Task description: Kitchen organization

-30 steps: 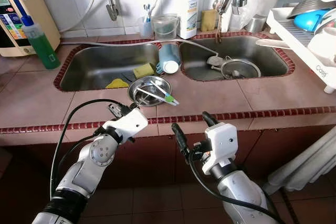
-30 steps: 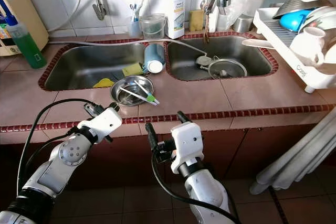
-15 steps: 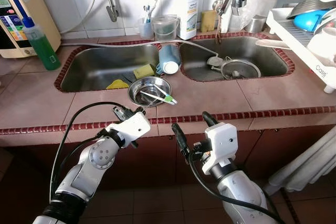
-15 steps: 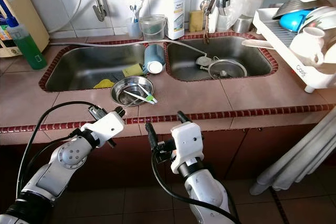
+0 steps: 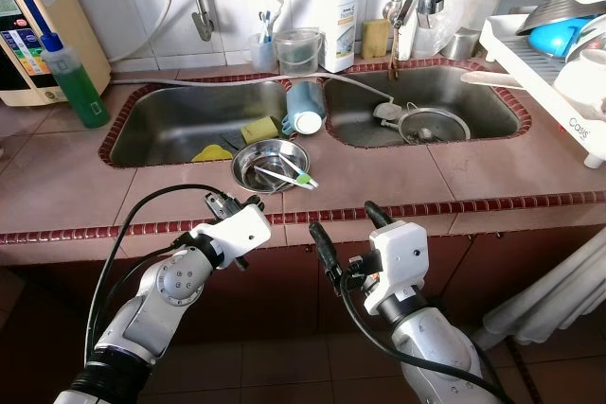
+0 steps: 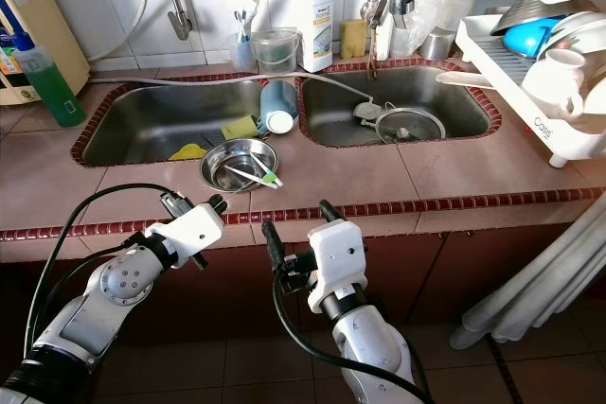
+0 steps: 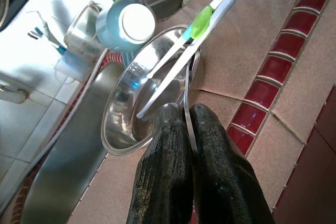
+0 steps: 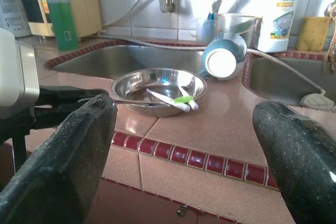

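A steel bowl (image 5: 270, 160) stands on the tiled counter between sink and front edge. Two white utensils with a green part (image 5: 289, 174) lie across its rim. My left gripper (image 5: 222, 202) is at the counter's front edge just before the bowl. In the left wrist view its fingers (image 7: 168, 145) are shut on a thin metal utensil handle (image 7: 187, 90) that reaches into the bowl (image 7: 131, 103). My right gripper (image 5: 344, 221) hangs open just off the counter edge, a little higher than the top, nothing between its fingers (image 8: 79, 145). A blue mug (image 5: 304, 106) lies on its side on the sink divider.
Double sink: yellow sponge (image 5: 258, 127) in the left basin, strainer (image 5: 431, 123) in the right. Green soap bottle (image 5: 78, 82) at back left, white detergent bottle (image 5: 341, 16) by the wall. A loaded white dish rack (image 5: 559, 54) sits at right. A red tile edge (image 5: 492, 205) borders the counter.
My left gripper has shifted slightly toward the right along the counter edge, still shut on the handle. The right gripper has not moved.
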Robot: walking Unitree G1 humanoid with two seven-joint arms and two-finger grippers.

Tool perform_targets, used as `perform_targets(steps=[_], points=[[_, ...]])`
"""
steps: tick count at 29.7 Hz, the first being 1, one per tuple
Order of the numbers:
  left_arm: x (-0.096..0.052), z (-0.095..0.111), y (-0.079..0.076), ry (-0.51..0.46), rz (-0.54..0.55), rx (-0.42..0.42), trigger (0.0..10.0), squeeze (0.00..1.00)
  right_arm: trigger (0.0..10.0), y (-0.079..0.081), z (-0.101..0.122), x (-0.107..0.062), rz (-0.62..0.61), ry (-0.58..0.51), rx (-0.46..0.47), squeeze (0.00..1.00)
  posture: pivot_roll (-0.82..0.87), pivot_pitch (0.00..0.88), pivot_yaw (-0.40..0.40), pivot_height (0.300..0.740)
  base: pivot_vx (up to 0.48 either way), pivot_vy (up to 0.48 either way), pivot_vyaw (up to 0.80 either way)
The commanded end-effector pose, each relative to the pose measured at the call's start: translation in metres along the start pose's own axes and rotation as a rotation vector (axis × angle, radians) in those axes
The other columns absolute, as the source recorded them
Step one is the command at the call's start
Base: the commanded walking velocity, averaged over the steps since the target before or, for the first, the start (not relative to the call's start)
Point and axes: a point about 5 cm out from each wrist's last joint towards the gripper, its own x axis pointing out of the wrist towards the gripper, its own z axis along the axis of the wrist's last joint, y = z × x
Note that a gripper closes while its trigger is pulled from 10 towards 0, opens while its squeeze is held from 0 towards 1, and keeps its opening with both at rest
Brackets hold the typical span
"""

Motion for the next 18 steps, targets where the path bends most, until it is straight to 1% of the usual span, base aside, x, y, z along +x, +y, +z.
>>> perform_targets(steps=[1,10,12,18], points=[[-0.0052,-0.011,-0.014,0.051,-0.096,-0.004,10.0,0.0,10.0,0.0037,0.0036,0.0007,0.009,-0.014,0.014,0.0,-0.24,0.021,0.097,0.74,0.0,0.0,0.0],[-0.006,-0.01,-0.0159,0.041,-0.122,-0.004,10.0,0.0,10.0,0.0036,0.0033,0.0012,0.009,-0.015,0.017,0.0,-0.24,0.021,0.097,0.74,0.0,0.0,0.0],[-0.0067,-0.0079,-0.0184,0.026,-0.138,-0.01,10.0,0.0,10.0,0.0035,0.0033,0.0014,0.009,-0.014,0.019,0.0,-0.24,0.021,0.097,0.74,0.0,0.0,0.0],[-0.0064,-0.0052,-0.019,0.013,-0.146,-0.023,10.0,0.0,10.0,0.0038,0.0032,0.0013,0.007,-0.015,0.02,0.0,-0.24,0.022,0.1,0.74,0.0,0.0,0.0]])
